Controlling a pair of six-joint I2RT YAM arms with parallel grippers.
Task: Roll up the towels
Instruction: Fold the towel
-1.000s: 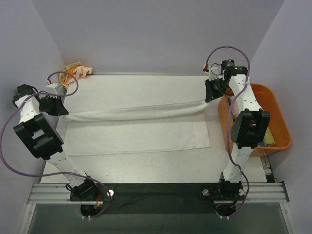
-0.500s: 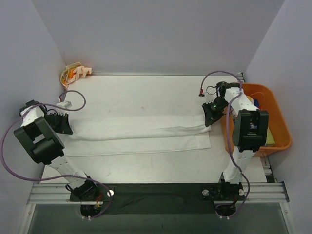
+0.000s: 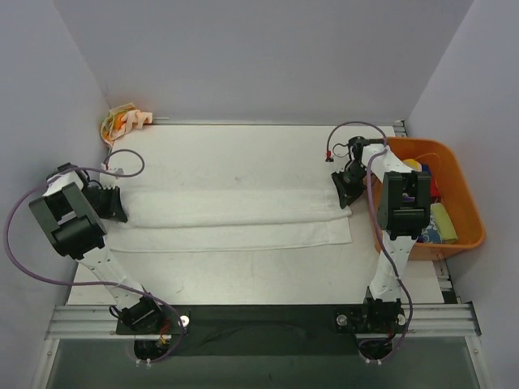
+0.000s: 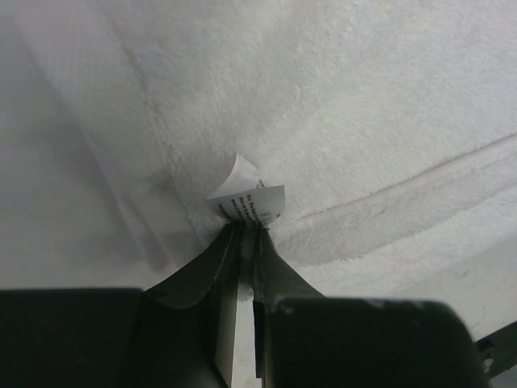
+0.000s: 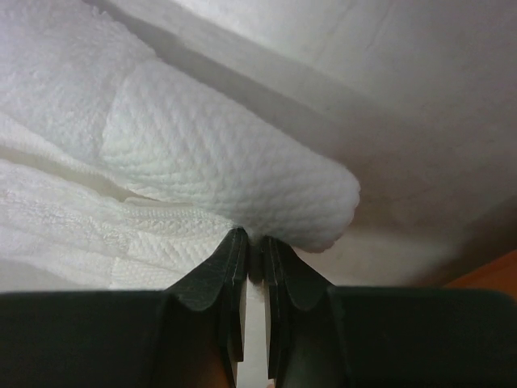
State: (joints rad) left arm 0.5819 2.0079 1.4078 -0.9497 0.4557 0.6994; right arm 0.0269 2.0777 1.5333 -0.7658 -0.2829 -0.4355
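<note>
towel: large white towel [image 3: 235, 212] lies across the counter [image 3: 243, 154], doubled lengthwise | left jaws: pinched on its left end beside the label [image 4: 246, 198] | right jaws: pinched on the right-end fold | why: both ends held so the fold lies straight, probably to prepare rolling

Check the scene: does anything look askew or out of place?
Nothing damaged or spilled. The large white cloth towel has its small white printed label poking up at the left claw; a cream orange-blotched towel lies bunched in the far-left corner.
</note>
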